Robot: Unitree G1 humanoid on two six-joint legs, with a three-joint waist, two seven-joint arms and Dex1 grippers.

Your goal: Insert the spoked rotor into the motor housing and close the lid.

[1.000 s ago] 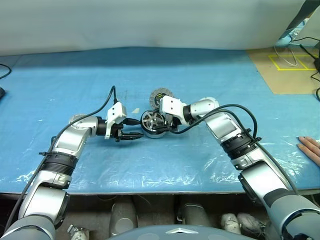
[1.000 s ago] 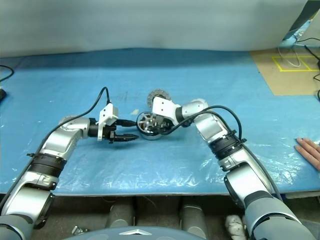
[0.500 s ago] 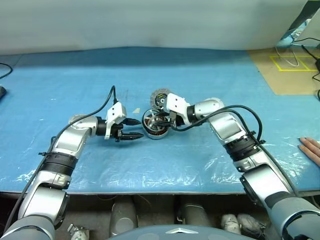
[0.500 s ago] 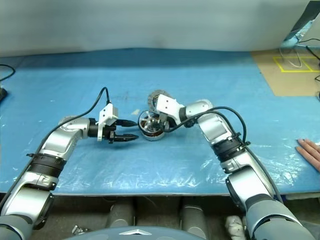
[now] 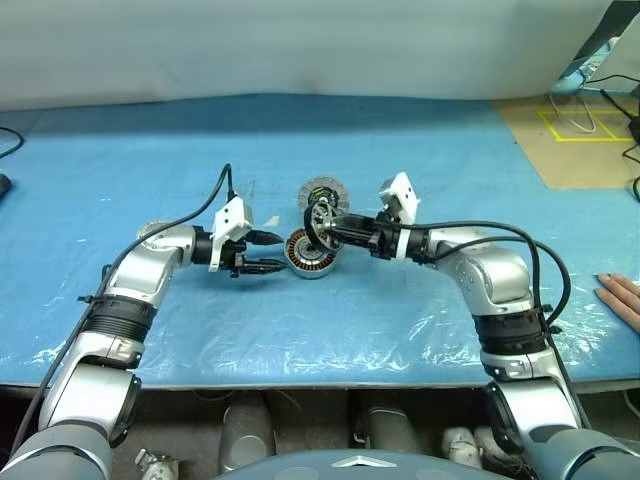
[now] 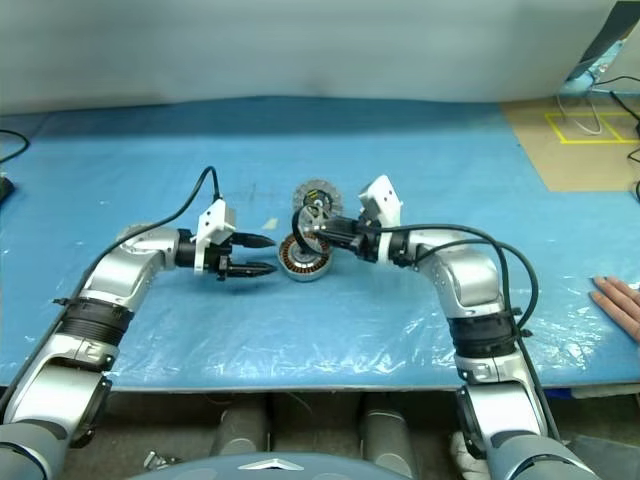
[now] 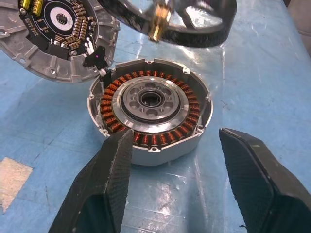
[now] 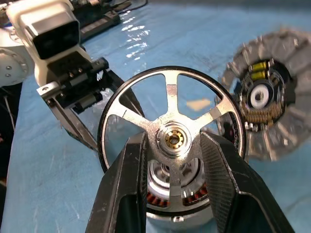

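Copper-wound motor housing: empty | spoked rotor: in right gripper

Motor housing: squat round silver drum, open top upward, resting flat on the blue sheet; a ring of copper-coloured windings runs inside its wall around a silver centre with a dark bore. Spoked rotor: shallow silver wheel with open spokes, dark rim and a brass-coloured hub; raised off the sheet, standing on edge, just above the housing's far-right side, clear of the windings. Lid: round silver-grey ribbed disc tilted up just behind the housing, its edge close to the housing's rim; its face shows a black hub with white centre, copper contacts and a yellow component.
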